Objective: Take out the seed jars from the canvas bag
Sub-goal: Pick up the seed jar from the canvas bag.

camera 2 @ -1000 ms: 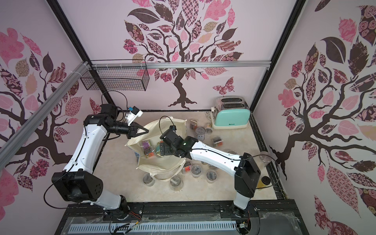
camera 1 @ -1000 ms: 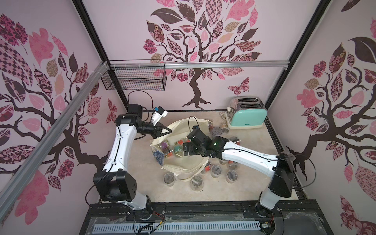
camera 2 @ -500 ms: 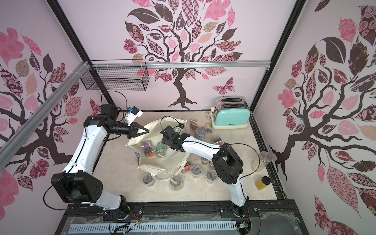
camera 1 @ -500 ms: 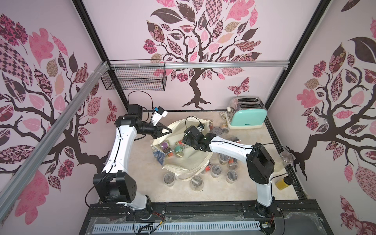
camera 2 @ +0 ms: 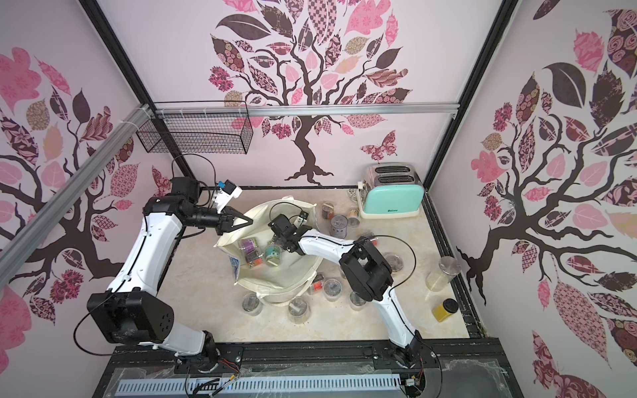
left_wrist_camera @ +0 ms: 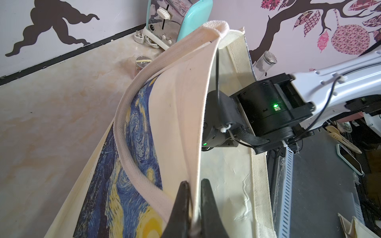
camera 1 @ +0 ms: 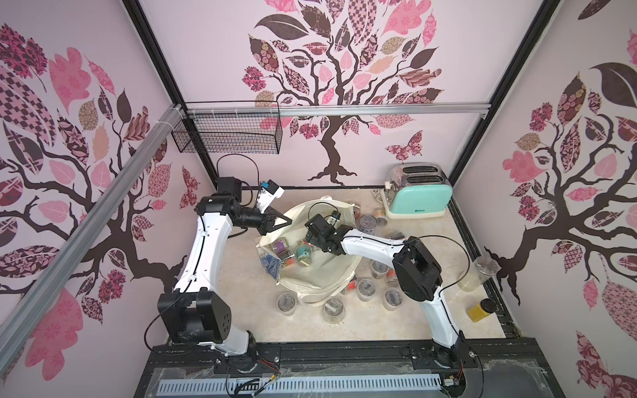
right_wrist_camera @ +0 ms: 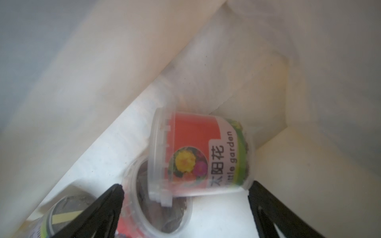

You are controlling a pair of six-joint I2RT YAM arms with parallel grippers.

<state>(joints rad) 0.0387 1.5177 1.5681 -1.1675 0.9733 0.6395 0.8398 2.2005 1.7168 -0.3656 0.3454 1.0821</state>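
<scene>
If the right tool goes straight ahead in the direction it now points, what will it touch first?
Most likely the red-labelled seed jar, lying on its side inside the canvas bag, framed by the open jaws of the right tool. It rests on a second clear jar; exact depth is unclear.

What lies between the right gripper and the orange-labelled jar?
Nothing; a second clear jar, partly overlapped by the orange-labelled jar, lies behind it; the right wrist view shows it.

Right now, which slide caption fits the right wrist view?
Open right gripper inside the canvas bag, facing an orange-labelled seed jar on its side.
</scene>
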